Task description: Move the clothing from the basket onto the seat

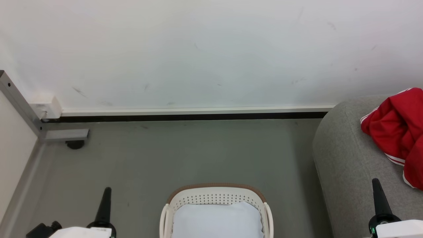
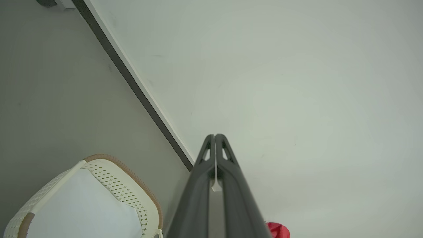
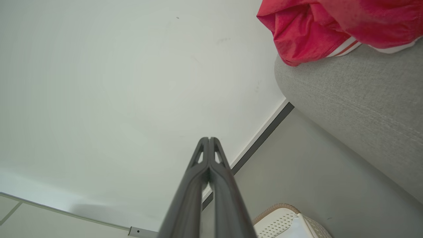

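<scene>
Jaws of both arms closed, empty; clothing (image 1: pixel 398 132) apart, on seat (image 1: pixel 347 165).

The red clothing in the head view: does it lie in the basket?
No, the red clothing lies on the grey seat, apart from the basket.

Light bright, soft, even; no glare. Wall (image 1: pixel 211 49) pale, slightly washed out. Faint shadow on floor (image 1: pixel 165 158) along left flank of seat (image 1: pixel 347 158). Head view sharp throughout. Wrist views: my left fingers (image 2: pixel 195 205) and right fingers (image 3: pixel 185 205) blurred near lens, tips crisper. Skirting line (image 2: pixel 132 82) bows slightly, wide-angle distortion. Clothing (image 3: pixel 330 26) soft-focused, red heavily saturated.
</scene>
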